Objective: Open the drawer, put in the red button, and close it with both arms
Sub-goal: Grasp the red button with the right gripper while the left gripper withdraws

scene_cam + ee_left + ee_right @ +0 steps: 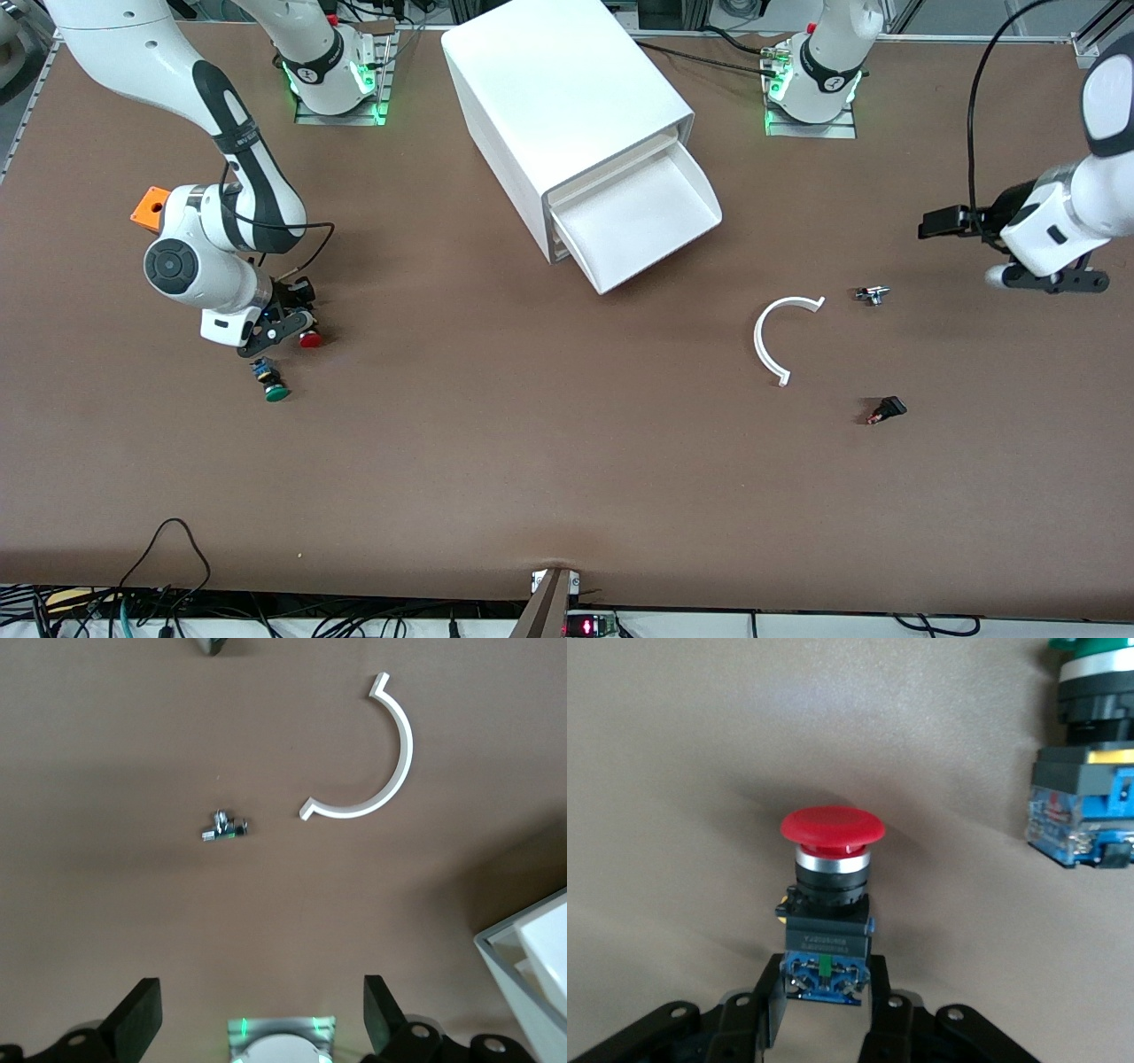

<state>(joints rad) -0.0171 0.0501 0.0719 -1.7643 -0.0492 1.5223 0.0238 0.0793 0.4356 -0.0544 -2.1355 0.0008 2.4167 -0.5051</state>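
Nearest the front camera, a small black component (887, 410) is seen at the lower right of the frame on the brown worktop (532, 461). A white curved strip (777, 337) lies above it in the frame, and a small metal part (872, 294) lies just beside the strip's upper end, toward the left arm's end of the worktop.

At the middle left of the frame, the right end effector (297, 330) is lowered to the worktop and is clenched on the red button (310, 338). In the right wrist view, the button's blue-and-black body is gripped between the two fingers (772, 1005) while the red cap (832, 827) projects away from the end effector. A green-capped button (271, 381) lies on its side just beside the red one, nearer the front camera. An orange box (150, 207) is partly hidden by the right arm.

At the upper centre of the frame, the white cabinet (558, 97) is set at an angle, and its drawer (651, 221) is pulled out.

The left end effector (1045, 282) is held above the worktop at the right edge of the frame with its fingers (135, 1014) released and spread wide. The left arm is moving.
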